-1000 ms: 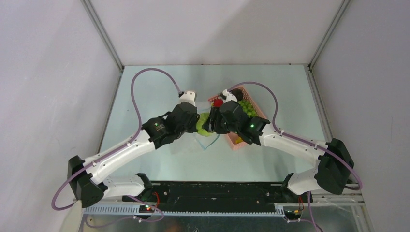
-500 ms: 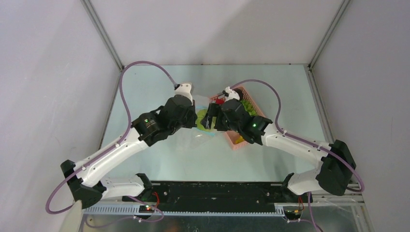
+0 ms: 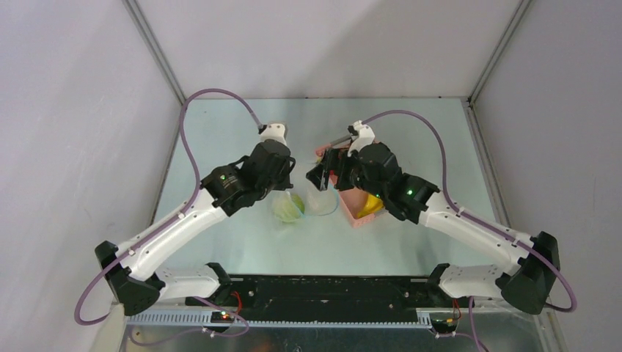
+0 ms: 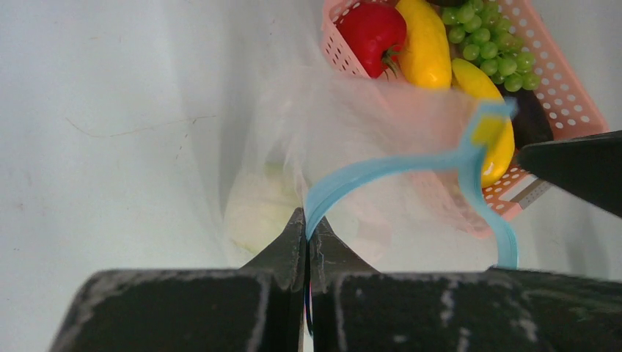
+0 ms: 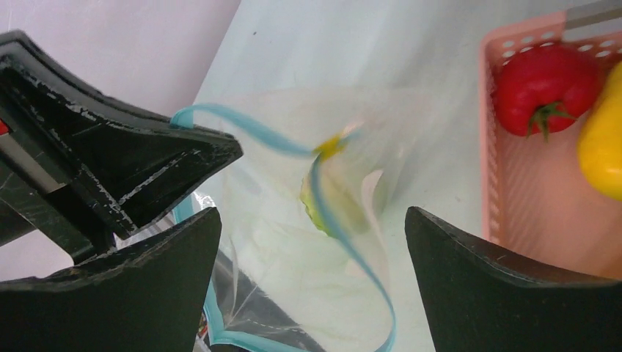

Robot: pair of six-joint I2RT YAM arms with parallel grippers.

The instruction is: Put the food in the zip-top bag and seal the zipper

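Note:
My left gripper (image 4: pixel 306 227) is shut on the light blue zipper (image 4: pixel 381 170) and holds the mouth of the clear zip-top bag (image 3: pixel 314 201) up off the table. A pale green cabbage (image 3: pixel 288 207) shows through the plastic low in the bag (image 5: pixel 323 209). My right gripper (image 5: pixel 312 213) hovers open over the bag's mouth, with nothing between its fingers. The rest of the food lies in the pink basket (image 4: pixel 572 81): a red fruit (image 4: pixel 372 33), a yellow piece (image 4: pixel 425 48), a banana (image 4: pixel 490 117) and green grapes (image 4: pixel 488 44).
The pink basket (image 3: pixel 358 213) stands just right of the bag, partly under my right arm. The left gripper's black fingers (image 5: pixel 183 158) are close to the right gripper's left finger. Grey walls enclose the pale green table (image 3: pixel 220 139) on three sides.
My right gripper has opened wide and drawn back to the right, away from the left one. The cabbage, earlier between the two grippers, now lies lower in the bag. The left grip is unchanged.

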